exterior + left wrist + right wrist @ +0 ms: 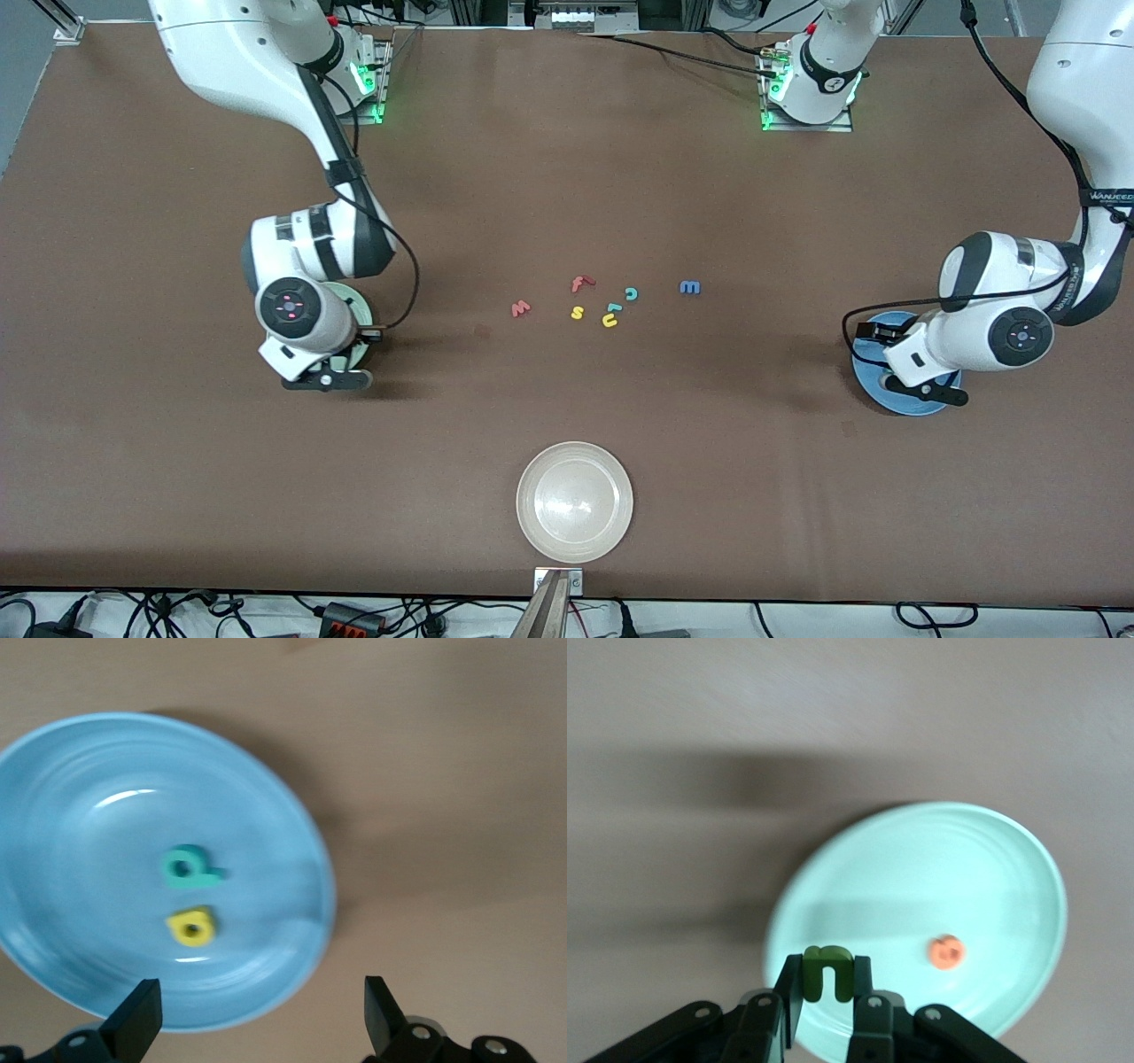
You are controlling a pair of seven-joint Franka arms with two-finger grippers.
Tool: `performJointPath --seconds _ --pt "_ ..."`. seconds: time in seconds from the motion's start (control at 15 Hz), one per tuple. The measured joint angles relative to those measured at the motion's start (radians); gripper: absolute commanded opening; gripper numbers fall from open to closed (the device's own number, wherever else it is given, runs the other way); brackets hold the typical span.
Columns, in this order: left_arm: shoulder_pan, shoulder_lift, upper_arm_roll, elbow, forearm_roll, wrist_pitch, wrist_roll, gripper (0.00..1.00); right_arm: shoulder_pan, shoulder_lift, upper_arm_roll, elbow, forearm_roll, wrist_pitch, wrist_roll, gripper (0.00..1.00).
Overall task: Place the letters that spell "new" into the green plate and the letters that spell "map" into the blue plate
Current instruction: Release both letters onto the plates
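Note:
My right gripper (827, 985) is shut on the dark green "n" (827, 971), held above the green plate (966, 868) near its rim. The orange "e" (947, 951) lies in that plate (361, 312). My left gripper (263, 1019) hangs open over the edge of the blue plate (89, 797), nothing between its fingers. The teal "p" (188, 867) and yellow "a" (192, 927) rest in this plate (912, 403). On the table's middle lie the reddish "w" (521, 308) and the blue "m" (690, 287).
Among the loose letters are a red "f" (580, 283), a yellow "s" (577, 312), a yellow "u" (609, 320) and a teal "c" (632, 293). A whitish-beige plate (575, 501) sits nearer the front camera, by the table edge.

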Motion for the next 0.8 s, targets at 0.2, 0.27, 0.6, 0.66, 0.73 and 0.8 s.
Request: performJointPath --seconds 0.2,0.27,0.6,0.66,0.73,0.8 --pt "-0.005 -0.006 -0.126 -0.005 0.0 -0.052 -0.22 1.0 -0.049 -0.044 -0.001 -0.123 0.0 0.096 -0.054 0.05" --pt "-0.012 -0.004 -0.172 -0.016 0.0 -0.058 -0.302 1.0 -0.058 -0.047 -0.001 -0.145 0.0 0.113 -0.061 0.05" --pt "-0.163 0.001 -0.241 -0.071 0.0 -0.058 -0.493 1.0 -0.054 -0.042 0.013 -0.171 0.0 0.136 -0.062 0.06" --pt "-0.191 0.001 -0.241 -0.077 0.0 -0.058 -0.578 1.0 -0.052 -0.039 0.015 -0.173 0.0 0.141 -0.062 0.07" --pt "-0.212 0.002 -0.241 -0.08 0.0 -0.058 -0.68 1.0 -0.049 -0.033 0.016 -0.174 0.0 0.148 -0.062 0.17" --pt "-0.228 0.007 -0.241 -0.082 0.0 -0.057 -0.795 1.0 -0.048 -0.026 0.018 -0.175 0.0 0.158 -0.062 0.56"
